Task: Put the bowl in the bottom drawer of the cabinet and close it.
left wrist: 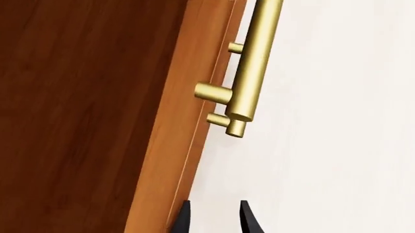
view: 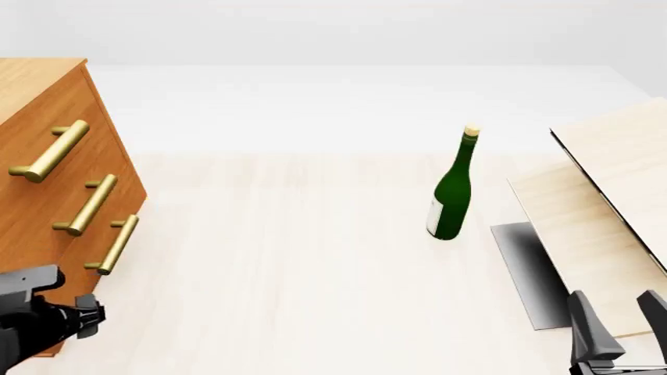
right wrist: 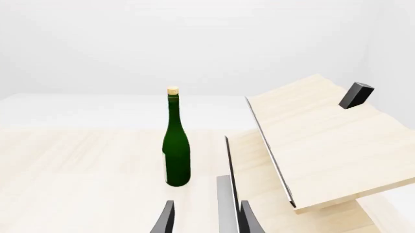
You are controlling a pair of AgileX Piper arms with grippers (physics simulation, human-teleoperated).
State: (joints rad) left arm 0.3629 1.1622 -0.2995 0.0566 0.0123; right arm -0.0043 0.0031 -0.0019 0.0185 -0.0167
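The bowl shows in no view. The cabinet (view: 42, 156) stands at the left of the table, its three drawer fronts flush. The bottom drawer (view: 89, 269) carries the lowest brass handle (view: 115, 244). My left gripper (view: 92, 314) hovers low beside the cabinet's front corner, a little below that handle. In the left wrist view the cabinet (left wrist: 84, 111) fills one side and the brass handles (left wrist: 254, 63) line up one behind another; the left gripper (left wrist: 217, 221) is open and holds nothing. My right gripper (view: 622, 324) sits at the near right, open and holding nothing, as the right wrist view (right wrist: 207, 221) also shows.
A green bottle (view: 454, 191) stands upright mid-table, right of centre. Pale wooden boards (view: 615, 203) lean at the right above a dark grey slab (view: 532, 273). In the right wrist view the bottle (right wrist: 176, 150) is ahead and a black block (right wrist: 355, 94) sits on the boards (right wrist: 324, 141).
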